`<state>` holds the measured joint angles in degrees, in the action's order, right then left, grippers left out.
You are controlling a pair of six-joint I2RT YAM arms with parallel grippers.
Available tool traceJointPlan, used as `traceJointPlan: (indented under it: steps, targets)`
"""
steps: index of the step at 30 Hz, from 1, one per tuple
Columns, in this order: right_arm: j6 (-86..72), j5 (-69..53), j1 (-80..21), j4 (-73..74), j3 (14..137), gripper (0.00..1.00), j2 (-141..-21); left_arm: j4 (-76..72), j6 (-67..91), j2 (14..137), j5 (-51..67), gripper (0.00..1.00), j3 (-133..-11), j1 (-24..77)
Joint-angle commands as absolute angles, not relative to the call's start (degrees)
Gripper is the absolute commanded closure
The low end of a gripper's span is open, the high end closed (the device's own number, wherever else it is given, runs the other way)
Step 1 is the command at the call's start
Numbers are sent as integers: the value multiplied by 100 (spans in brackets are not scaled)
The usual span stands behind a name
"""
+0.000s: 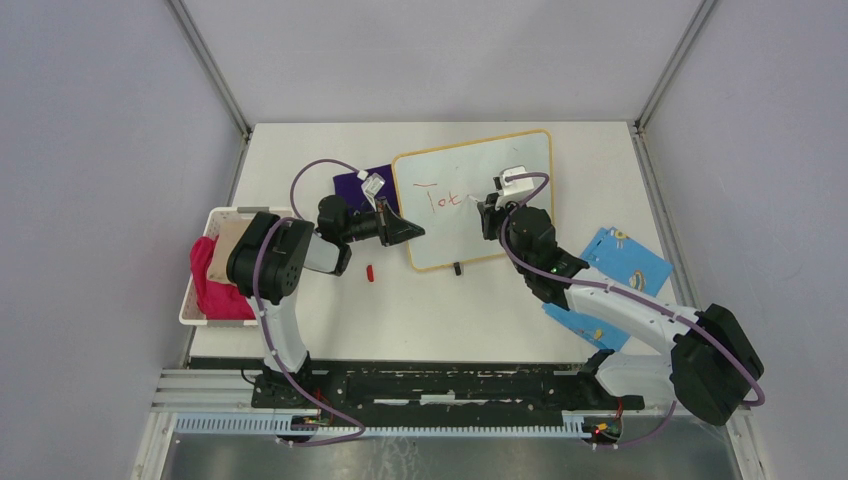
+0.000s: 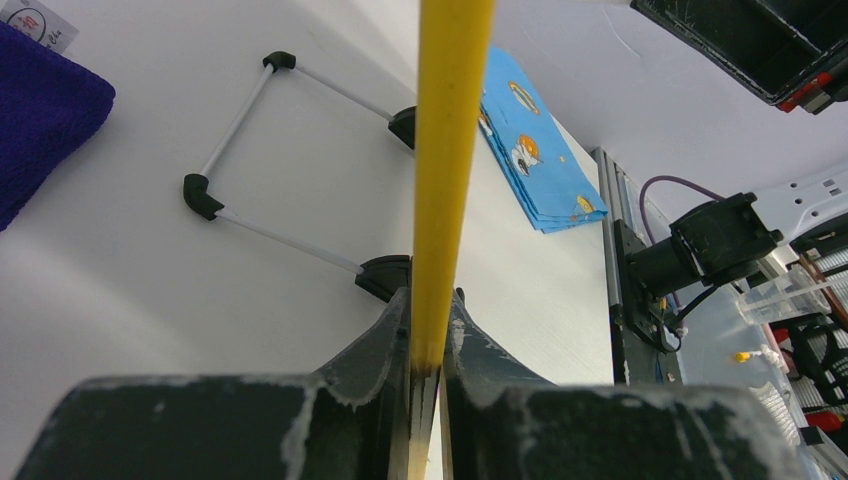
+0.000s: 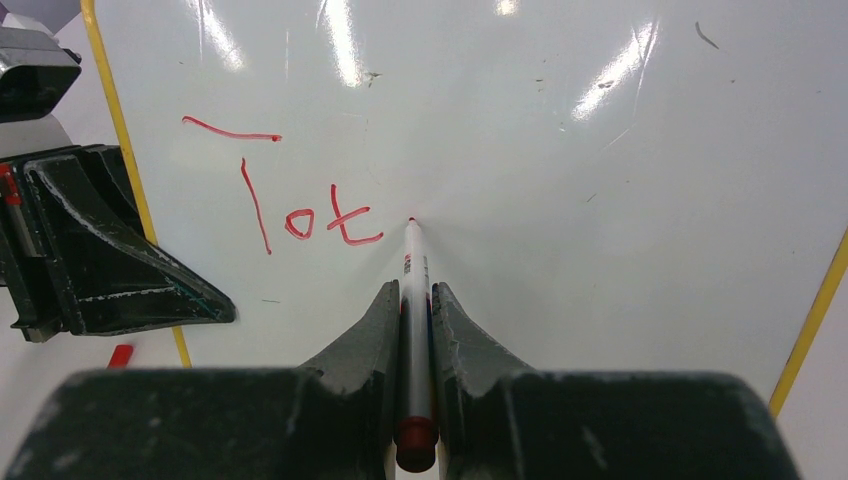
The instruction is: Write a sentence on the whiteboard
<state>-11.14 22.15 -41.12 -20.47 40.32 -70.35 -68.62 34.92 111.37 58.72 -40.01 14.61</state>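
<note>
The whiteboard (image 1: 500, 160) stands tilted at mid table, white with a thin orange frame. Red letters reading "Tot" (image 1: 440, 198) are on its left half; they also show in the right wrist view (image 3: 310, 215). My left gripper (image 1: 411, 232) is shut on the board's left frame edge, which shows as a yellow strip (image 2: 455, 120) between its fingertips (image 2: 432, 305). My right gripper (image 3: 410, 292) is shut on a white marker (image 3: 413, 265) with a red end. The marker tip touches the board (image 3: 600, 220) just right of the last letter. In the top view the right gripper (image 1: 488, 208) is over the board's middle.
A red marker cap (image 1: 371, 272) lies on the table left of the board's foot. A purple cloth (image 1: 360, 183) lies behind the left gripper. A white basket (image 1: 200, 290) with pink cloth stands at the far left. Blue patterned sheets (image 1: 628, 258) lie at the right.
</note>
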Motion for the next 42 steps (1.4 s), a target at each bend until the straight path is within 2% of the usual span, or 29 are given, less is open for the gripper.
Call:
traceJointPlan:
  steps: [1,19,30,42]
  targets:
    - [-1055,2439,-4095,-2180,4373,100,-7076,-6504,3182,11054,5694,98,-4028,1477]
    - [-1021,1945,-4095,-2312,4249,100,-7167,-6469,3164,11074,5695,98,-4051,1477]
    - [-989,2092,-4091,-2183,3940,100,-6983,-6425,3140,11069,5691,98,-4057,1477]
    - [-945,2356,-4086,-2147,4136,100,-6950,-6416,3138,11064,5702,98,-4054,1477]
